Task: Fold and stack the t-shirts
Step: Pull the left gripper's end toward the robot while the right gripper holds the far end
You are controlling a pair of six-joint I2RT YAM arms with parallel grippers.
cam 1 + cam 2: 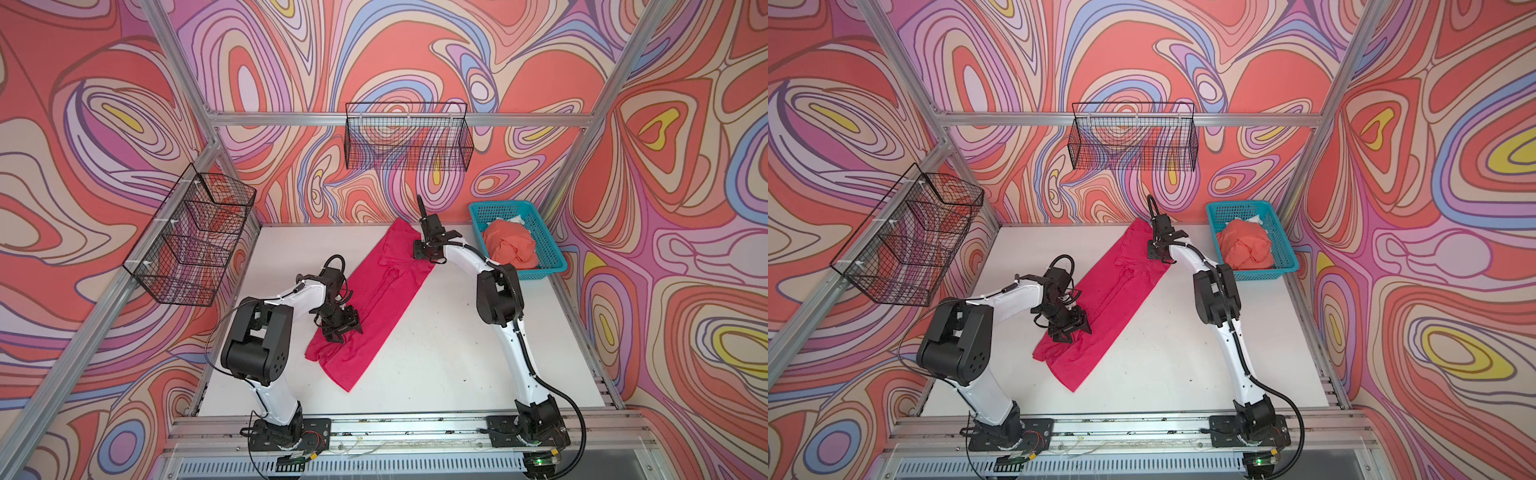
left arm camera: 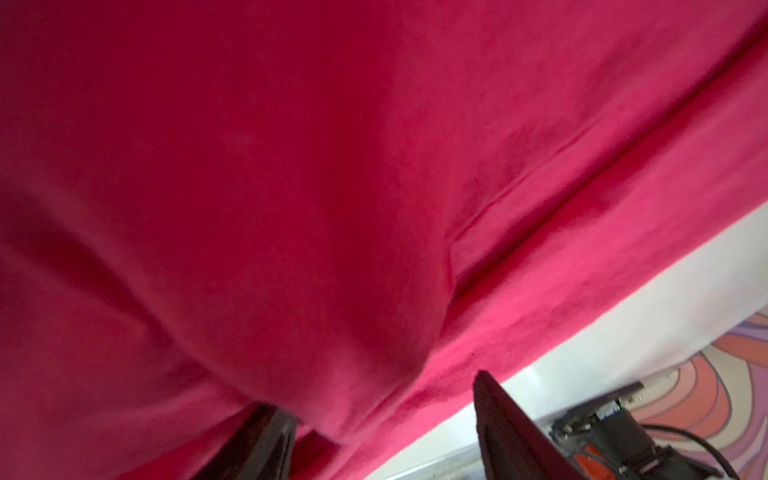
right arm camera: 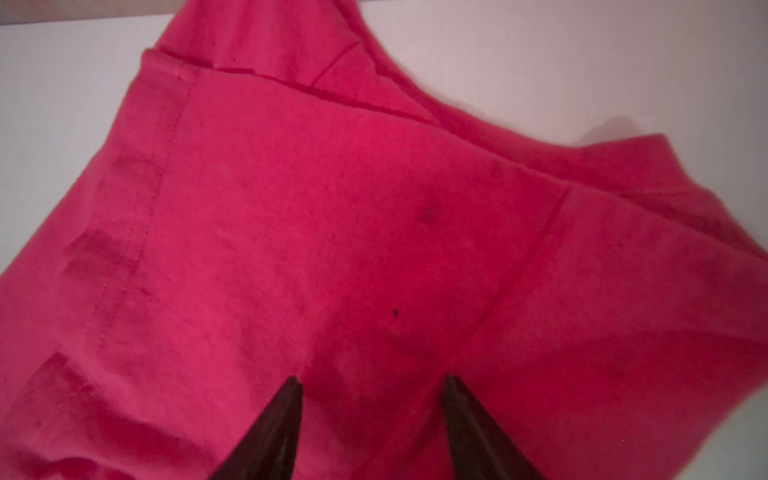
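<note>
Status: magenta t-shirt [image 1: 374, 299] [image 1: 1106, 299] lies flat on the white table [image 1: 436, 340], folded into a long narrow strip. It runs diagonally, far end by the back wall, near end toward my left base. My left gripper [image 1: 344, 328] [image 2: 374, 392] is down on the strip's near part at its left side. Its fingers [image 2: 507, 424] stand well apart with a bulge of cloth between them, not pinched as far as the wrist view shows. My right gripper [image 3: 372, 380] [image 1: 423, 251] sits over the far end at the strip's right edge, jaws spread, nothing clamped. Can't tell if the tips touch the cloth. That wrist view shows overlapping layers and a stitched hem. Coral-orange t-shirt [image 1: 509, 245] is crumpled in the teal basket [image 1: 544, 232] at the table's far right corner, well apart from the strip.
</note>
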